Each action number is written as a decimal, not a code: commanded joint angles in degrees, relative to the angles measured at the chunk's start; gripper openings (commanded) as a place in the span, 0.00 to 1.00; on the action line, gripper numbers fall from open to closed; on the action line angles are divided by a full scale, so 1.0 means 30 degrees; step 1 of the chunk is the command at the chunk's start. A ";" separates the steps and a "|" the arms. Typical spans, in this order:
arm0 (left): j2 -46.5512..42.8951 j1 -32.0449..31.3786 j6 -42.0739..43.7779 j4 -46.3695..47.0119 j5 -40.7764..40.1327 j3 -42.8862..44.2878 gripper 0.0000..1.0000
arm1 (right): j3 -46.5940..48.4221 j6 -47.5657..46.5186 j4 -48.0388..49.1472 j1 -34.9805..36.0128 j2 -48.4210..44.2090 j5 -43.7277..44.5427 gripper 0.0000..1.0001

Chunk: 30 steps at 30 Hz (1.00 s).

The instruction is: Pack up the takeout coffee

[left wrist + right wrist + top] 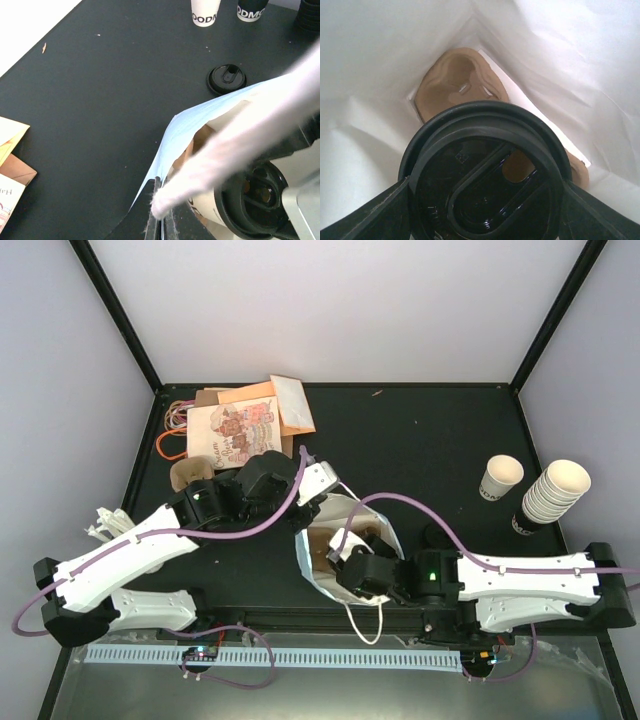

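The left gripper (161,216) pinched shut on the bag (200,117); the right gripper (485,212) clamped the takeout coffee (485,165) above the carrier (455,80). Released off its socket, the cup could tip.

A white paper bag (345,508) stood open at the near middle of the table (420,440), with a brown carrier (320,545) showing inside. The left gripper (303,510) met the bag's far-left rim, and the right gripper (347,562) sat in its mouth. A single cream cup (502,478) and a stack of cups (553,490) stood at the right, well apart from the bag.
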 commanded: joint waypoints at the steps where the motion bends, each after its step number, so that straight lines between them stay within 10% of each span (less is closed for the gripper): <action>1: -0.0285 -0.0078 0.0871 0.1623 -0.0618 0.0332 0.01 | 0.0711 -0.2130 0.0653 0.1041 0.0682 -0.1154 0.35; 12: -0.1552 -0.0114 0.1493 0.2470 0.1239 -0.1068 0.01 | 0.1469 -0.3104 -0.0614 0.1869 0.1028 -0.3075 0.37; 30: -0.2479 -0.0469 0.3503 0.2711 -0.0027 -0.1518 0.02 | 0.1850 -0.2037 -0.1862 0.1471 0.2656 0.3804 0.29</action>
